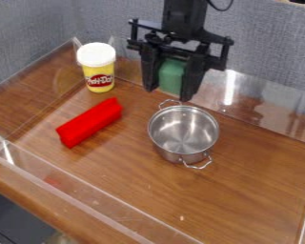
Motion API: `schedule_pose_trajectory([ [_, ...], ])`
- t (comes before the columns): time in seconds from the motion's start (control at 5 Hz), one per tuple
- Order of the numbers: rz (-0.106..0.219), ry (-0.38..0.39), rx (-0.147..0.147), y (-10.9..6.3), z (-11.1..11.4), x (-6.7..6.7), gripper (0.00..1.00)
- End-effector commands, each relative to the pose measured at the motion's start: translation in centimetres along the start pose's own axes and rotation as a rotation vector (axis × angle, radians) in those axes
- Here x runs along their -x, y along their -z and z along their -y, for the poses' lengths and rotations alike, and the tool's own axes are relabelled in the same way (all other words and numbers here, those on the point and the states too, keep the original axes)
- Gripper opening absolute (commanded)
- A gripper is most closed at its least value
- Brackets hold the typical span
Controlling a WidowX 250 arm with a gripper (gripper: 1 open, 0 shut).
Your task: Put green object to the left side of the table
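Claw [175,89] clamped on green object [175,74], held in the air above the worktop [244,181], over its far middle. Steel pot [183,133] sits just below and nearer the camera, looks empty. Red block [91,123] and yellow tub [96,68] at left.

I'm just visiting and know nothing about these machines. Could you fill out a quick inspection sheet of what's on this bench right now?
Surface: glossy wood-grain table, low clear walls along its edges.
Job's things: green object held in the air, above and behind the pot.
Clutter: steel pot, empty; red block lying flat; yellow tub with a white lid, upright at the back left.
Grippers: gripper pointing down, jaws shut on the green object.
Cables: dark cable at the top of the arm.
Surroundings: grey panel behind the table.
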State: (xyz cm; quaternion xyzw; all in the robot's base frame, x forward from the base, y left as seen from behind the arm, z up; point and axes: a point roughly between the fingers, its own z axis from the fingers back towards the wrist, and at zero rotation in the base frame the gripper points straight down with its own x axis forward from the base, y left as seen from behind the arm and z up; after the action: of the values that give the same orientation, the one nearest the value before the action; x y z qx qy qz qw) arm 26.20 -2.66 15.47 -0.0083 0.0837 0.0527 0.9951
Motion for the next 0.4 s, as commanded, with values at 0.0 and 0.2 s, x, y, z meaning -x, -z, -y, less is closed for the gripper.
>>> schedule_pose_trajectory([
  [0.0, 0.05, -0.01, 0.004, -1.3, -0.3, -0.6, 0.0],
  [0.2, 0.044, -0.069, 0.0, -1.3, -2.9, -1.7, 0.0],
])
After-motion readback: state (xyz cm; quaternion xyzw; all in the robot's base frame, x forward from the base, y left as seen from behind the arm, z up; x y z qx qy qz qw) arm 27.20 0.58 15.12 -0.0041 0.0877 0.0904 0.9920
